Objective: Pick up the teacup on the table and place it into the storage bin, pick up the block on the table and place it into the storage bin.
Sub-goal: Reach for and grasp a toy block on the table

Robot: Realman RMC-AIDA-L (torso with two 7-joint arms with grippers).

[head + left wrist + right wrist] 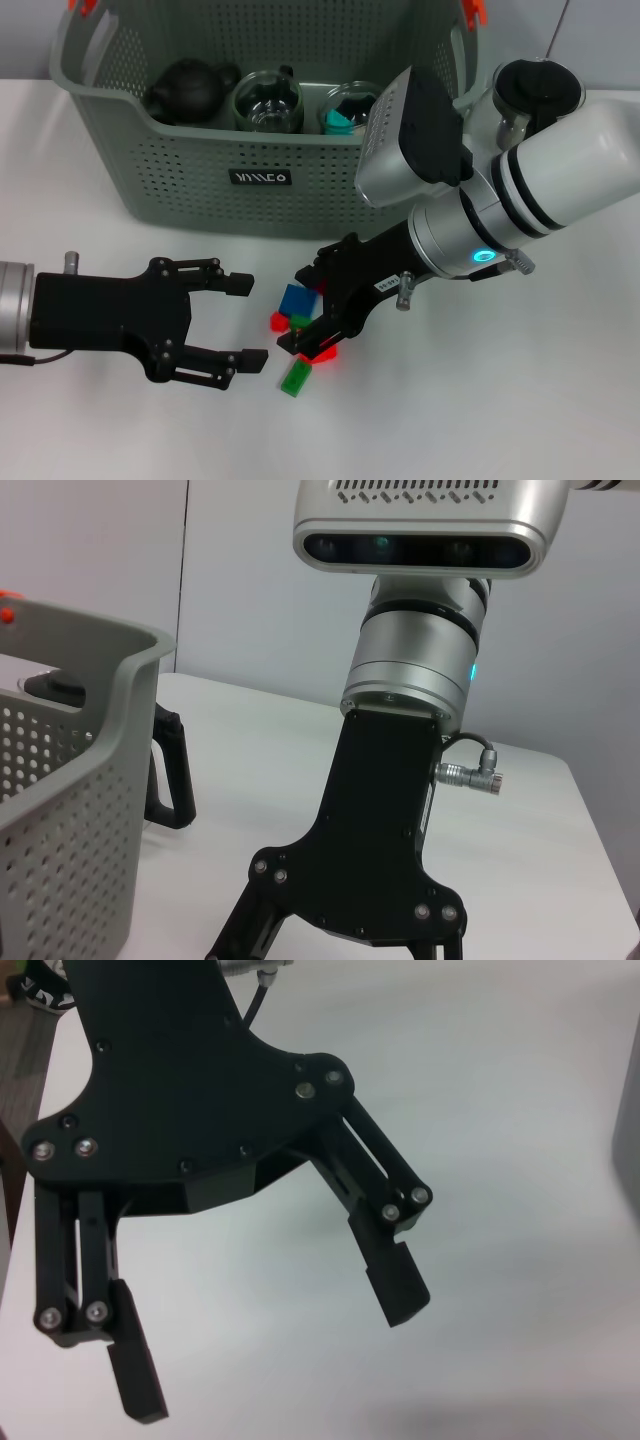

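On the white counter (560,400) in front of the large grey-green perforated plastic storage bin (200,165) lies a small cluster of coloured blocks: a blue block (295,299), a small red one (278,321), a dark green one (300,321), a bright green block (295,378) and a red block (325,351). Inside the bin stand a dark round teapot (187,87), a clear glass cup (267,100) and a glass cup with something teal in it (345,108), so the teacup step looks done.

The right gripper (312,312) is down over the cluster, reaching in from the robot's right, its black fingers straddling the blocks; they are wide open and have not closed on one.

The left gripper (250,320) hovers just beside the cluster on the robot's left, fingers spread wide and empty, pointing toward the blocks.

The right arm is the nearer one: the blocks sit directly beneath it, and the bin lies just behind them.
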